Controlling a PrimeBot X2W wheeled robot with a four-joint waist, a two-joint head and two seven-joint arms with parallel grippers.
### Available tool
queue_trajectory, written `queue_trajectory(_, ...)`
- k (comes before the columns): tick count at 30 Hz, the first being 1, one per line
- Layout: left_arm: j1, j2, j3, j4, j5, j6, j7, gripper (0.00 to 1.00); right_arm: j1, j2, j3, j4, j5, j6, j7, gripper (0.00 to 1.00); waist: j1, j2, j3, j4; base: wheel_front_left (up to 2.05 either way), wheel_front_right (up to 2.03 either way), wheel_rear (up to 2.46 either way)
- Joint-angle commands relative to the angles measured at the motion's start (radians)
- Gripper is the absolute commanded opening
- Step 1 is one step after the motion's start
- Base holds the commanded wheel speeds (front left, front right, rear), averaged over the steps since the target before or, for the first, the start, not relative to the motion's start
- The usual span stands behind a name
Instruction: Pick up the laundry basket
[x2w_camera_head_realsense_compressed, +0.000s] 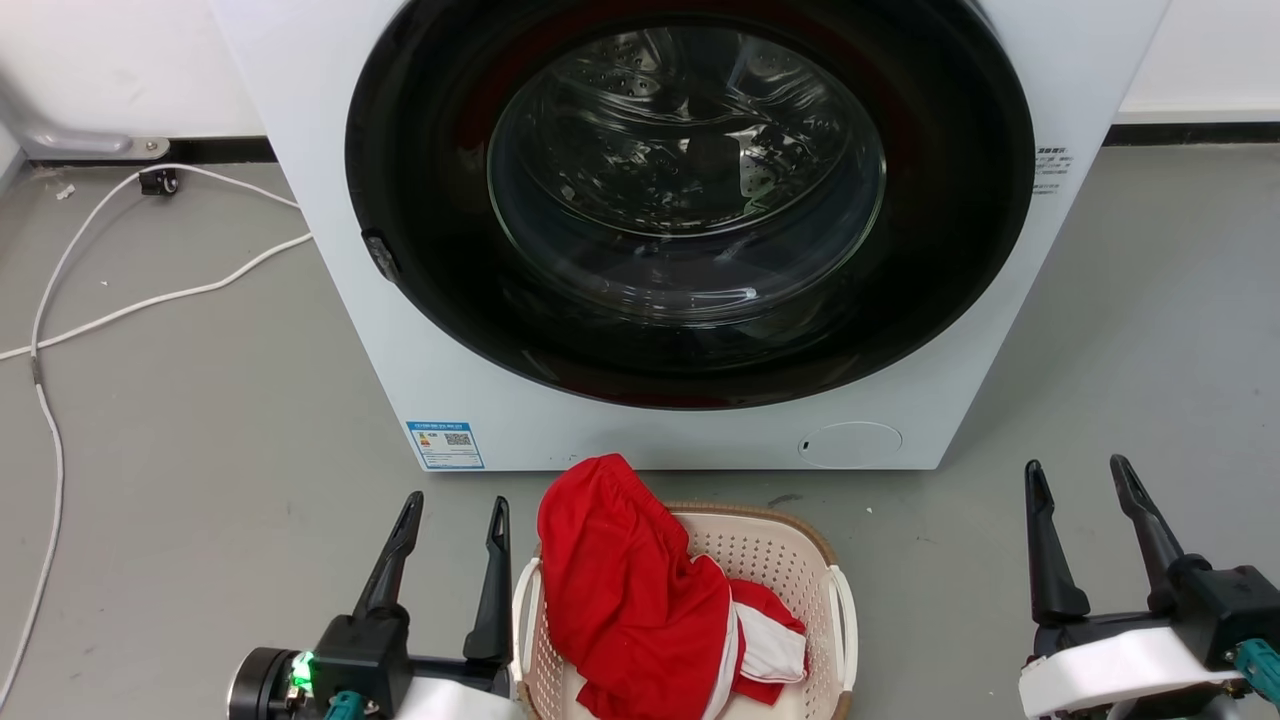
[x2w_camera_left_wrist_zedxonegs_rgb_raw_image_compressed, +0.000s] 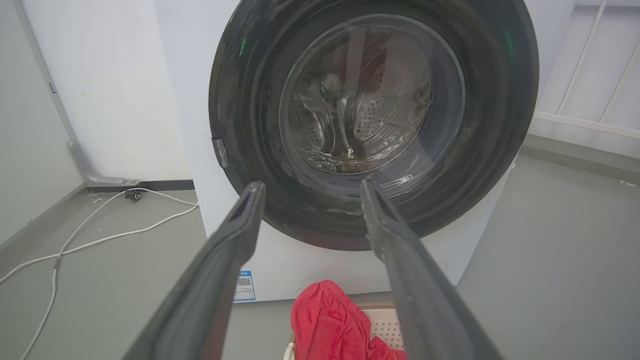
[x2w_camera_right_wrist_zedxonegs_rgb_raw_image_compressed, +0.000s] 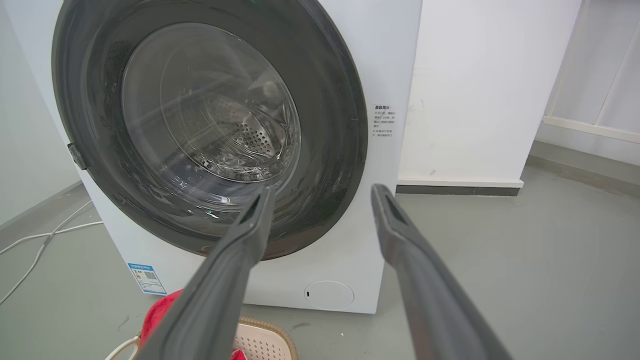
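Observation:
The laundry basket (x2w_camera_head_realsense_compressed: 790, 560) is cream-white and perforated, with a brown rim and white loop handles. It sits on the grey floor in front of the washing machine, and red and white clothes (x2w_camera_head_realsense_compressed: 640, 600) spill over its left rim. My left gripper (x2w_camera_head_realsense_compressed: 455, 510) is open just left of the basket's left handle, holding nothing. My right gripper (x2w_camera_head_realsense_compressed: 1078, 478) stands open well to the basket's right, apart from it. A bit of the basket (x2w_camera_left_wrist_zedxonegs_rgb_raw_image_compressed: 382, 327) and the red cloth show low in the left wrist view between my open left gripper (x2w_camera_left_wrist_zedxonegs_rgb_raw_image_compressed: 309, 186). The basket's rim (x2w_camera_right_wrist_zedxonegs_rgb_raw_image_compressed: 265, 340) shows low in the right wrist view below my open right gripper (x2w_camera_right_wrist_zedxonegs_rgb_raw_image_compressed: 322, 189).
The white washing machine (x2w_camera_head_realsense_compressed: 560, 420) with its shut dark round door (x2w_camera_head_realsense_compressed: 690, 200) stands right behind the basket. White cables (x2w_camera_head_realsense_compressed: 120, 300) trail across the floor at the left. A white wall with a dark baseboard (x2w_camera_right_wrist_zedxonegs_rgb_raw_image_compressed: 460, 190) runs behind.

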Motion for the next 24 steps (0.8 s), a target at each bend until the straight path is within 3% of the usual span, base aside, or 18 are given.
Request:
queue_trajectory(1, -0.004, 0.005, -0.004, -0.007, 0.016, 0.005, -0.008, 1.0, 0.003, -0.002, 0.001, -0.01, -0.02, 0.0, -0.01, 1.0, -0.0001, -0.0001, 0.0, 0.0, 0.0, 0.0, 0.0)
queue_trajectory(13, 0.027, -0.028, 0.04, 0.002, 0.048, -0.029, -0.03, 1.0, 0.018, -0.002, 0.012, -0.014, -0.033, 0.0, -0.032, 1.0, -0.0001, -0.0001, 0.005, 0.0, 0.0, 0.0, 0.0)
queue_trajectory(15, 0.035, -0.046, 0.073, 0.018, 0.029, -0.062, -0.036, 1.0, 0.023, -0.002, 0.013, 0.005, -0.018, 0.0, -0.037, 1.0, -0.0001, -0.0001, 0.005, 0.0, 0.0, 0.0, 0.0)
queue_trajectory(24, 0.041, -0.064, 0.109, 0.049, 0.071, -0.115, -0.042, 1.0, 0.02, -0.002, 0.022, 0.022, -0.024, 0.0, -0.044, 1.0, -0.0001, -0.0001, 0.005, -0.003, 0.0, 0.0, 0.0)
